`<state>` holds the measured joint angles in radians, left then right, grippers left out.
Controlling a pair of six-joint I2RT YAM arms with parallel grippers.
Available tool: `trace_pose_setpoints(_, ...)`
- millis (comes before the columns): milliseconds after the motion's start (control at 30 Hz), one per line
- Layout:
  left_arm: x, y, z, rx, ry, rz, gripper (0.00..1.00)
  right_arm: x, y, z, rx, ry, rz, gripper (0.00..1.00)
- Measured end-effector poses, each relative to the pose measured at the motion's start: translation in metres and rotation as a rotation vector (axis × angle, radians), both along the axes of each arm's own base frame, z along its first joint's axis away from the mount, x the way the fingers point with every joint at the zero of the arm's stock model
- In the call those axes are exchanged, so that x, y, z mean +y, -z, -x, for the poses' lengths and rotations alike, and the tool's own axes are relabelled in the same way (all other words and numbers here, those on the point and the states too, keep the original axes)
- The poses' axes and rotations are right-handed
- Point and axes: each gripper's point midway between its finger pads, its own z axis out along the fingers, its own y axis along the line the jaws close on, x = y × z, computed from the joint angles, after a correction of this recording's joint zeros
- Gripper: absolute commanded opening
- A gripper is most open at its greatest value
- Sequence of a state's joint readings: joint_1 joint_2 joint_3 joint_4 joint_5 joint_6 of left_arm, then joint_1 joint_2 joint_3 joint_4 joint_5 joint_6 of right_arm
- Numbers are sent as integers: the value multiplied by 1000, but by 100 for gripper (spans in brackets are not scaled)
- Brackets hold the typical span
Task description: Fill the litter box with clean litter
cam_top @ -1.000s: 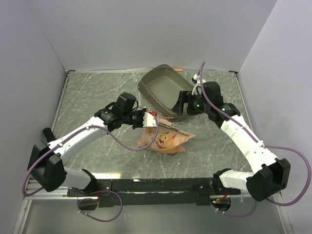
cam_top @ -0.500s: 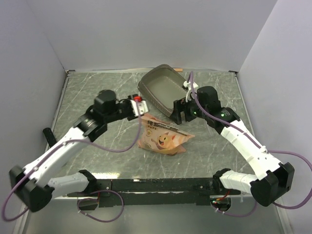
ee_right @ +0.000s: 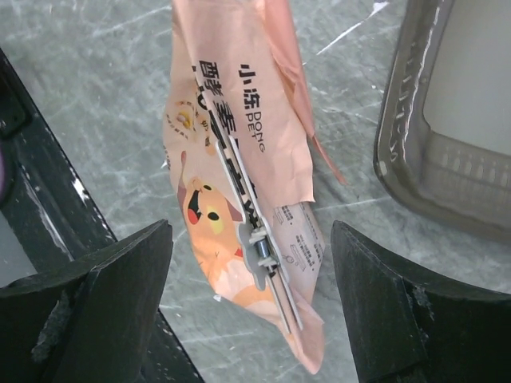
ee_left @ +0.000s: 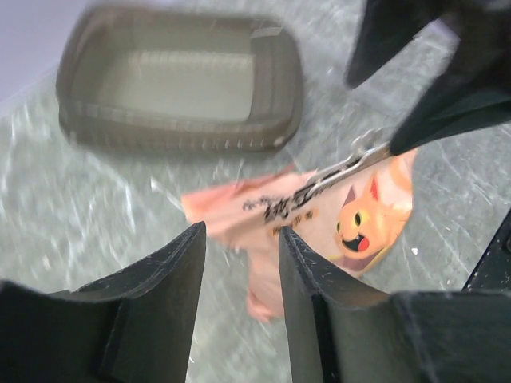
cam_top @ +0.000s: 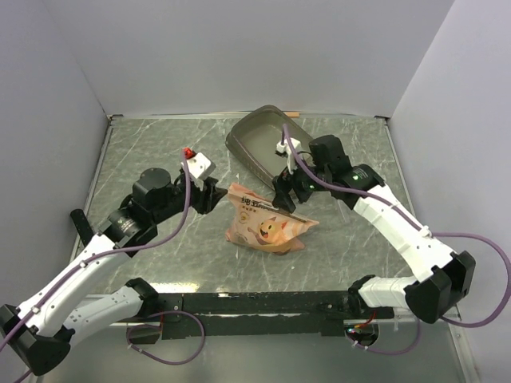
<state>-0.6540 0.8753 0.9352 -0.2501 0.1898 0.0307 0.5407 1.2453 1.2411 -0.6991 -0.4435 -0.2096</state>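
Pale grey walls close in a marbled grey-green counter [cam_top: 160, 152], and toward its far edge sits the litter box [cam_top: 259, 144], an opaque grey-brown tray lying askew. Its floor looks bare. No clean litter shows anywhere, so I judge it is inside the orange-pink bag [cam_top: 263, 225], which lies flat just beside the box's near wall with a strip of counter between them.

The box should handle light and rigid and may skid if nudged; its flared rim is the natural hold. The bag looks soft and slick, with loose grains that will slump, so a pinch on a flat seam or corner suits it better than the belly. A grey clip [ee_right: 259, 247] runs along it.

The right hand [cam_top: 286, 193] hovers over the bag by the box's near wall, fingers spread wide to either side of it. The left hand [cam_top: 213, 195] hangs off the box's near-left corner, fingers parted with nothing between.

From overhead, the right arm covers the box's near-right corner. The left wrist view is smeared. Whether the bag's mouth is cut or sealed cannot be told.
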Motion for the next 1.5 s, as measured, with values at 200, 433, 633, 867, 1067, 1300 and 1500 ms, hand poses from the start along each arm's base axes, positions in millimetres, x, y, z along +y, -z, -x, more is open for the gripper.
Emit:
trace_pose_setpoints(200, 16, 35, -2, 147, -140, 20, 53, 4, 20, 6, 33, -74, 100, 86)
trace_pose_setpoints(433, 32, 53, -3, 194, -252, 49, 56, -3, 35, 10, 39, -89, 171, 84)
trace_pose_setpoints(633, 38, 65, -3, 211, -293, 61, 57, -10, 48, 12, 57, -76, 212, 80)
trace_pose_setpoints(867, 41, 64, -5, 209, -316, 71, 57, -12, 51, 12, 57, -68, 230, 62)
trace_pose_setpoints(1067, 42, 63, -7, 204, -326, 73, 57, -15, 54, 14, 63, -72, 250, 0)
trace_pose_setpoints(1300, 45, 61, -7, 195, -338, 78, 57, -23, 56, 9, 45, -26, 293, 0)
trace_pose_setpoints(1500, 45, 60, -7, 193, -343, 78, 56, -33, 35, 7, -6, 58, 288, 0)
